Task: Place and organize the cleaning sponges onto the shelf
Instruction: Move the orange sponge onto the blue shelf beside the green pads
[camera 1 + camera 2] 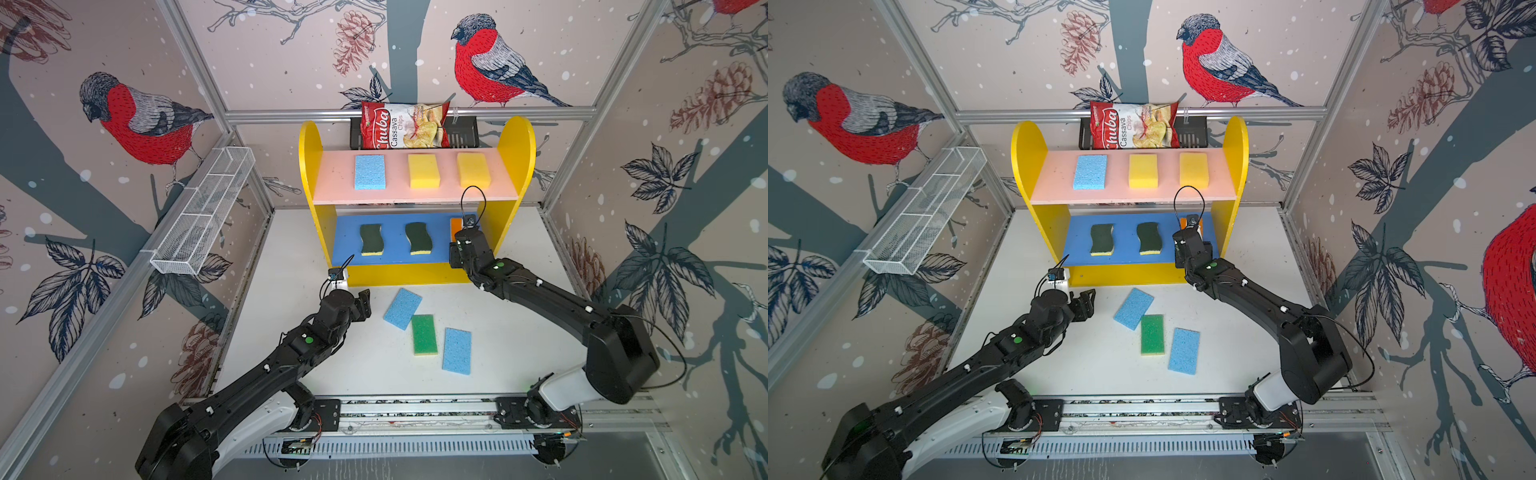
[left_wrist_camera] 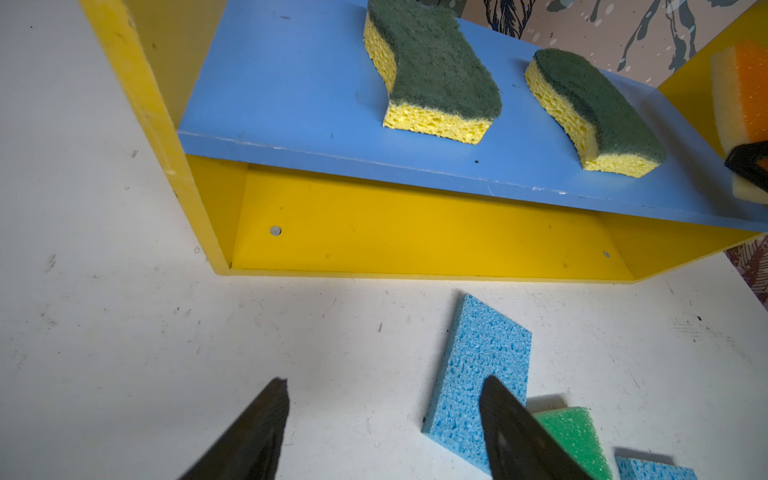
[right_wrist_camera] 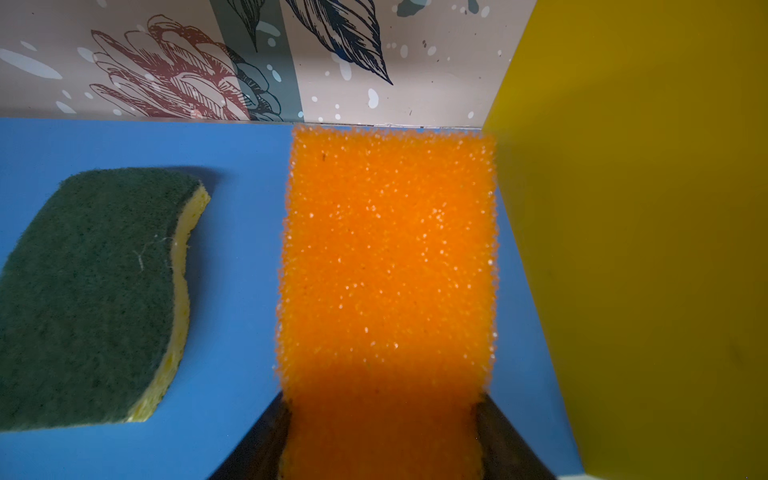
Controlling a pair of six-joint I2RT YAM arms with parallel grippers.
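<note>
The yellow shelf (image 1: 316, 166) stands at the back of the table. Its pink top board carries a light blue sponge (image 1: 370, 171) and two yellow sponges (image 1: 424, 171) (image 1: 473, 169). Two dark-green wavy sponges (image 1: 371, 240) (image 1: 419, 238) lie on the blue middle board. At that board's right end my right gripper (image 3: 381, 401) is shut on the orange sponge (image 3: 388, 257), beside the yellow side panel. On the table lie a blue sponge (image 1: 402, 308), a bright green sponge (image 1: 424, 334) and another blue sponge (image 1: 457, 351). My left gripper (image 2: 384, 380) hangs open and empty, just left of the nearer blue sponge (image 2: 478, 374).
A red-and-white chips bag (image 1: 405, 124) sits in a black rack (image 1: 465, 133) behind the shelf. A white wire basket (image 1: 203, 212) hangs on the left wall. The arms' base rail (image 1: 415, 409) runs along the table's front edge.
</note>
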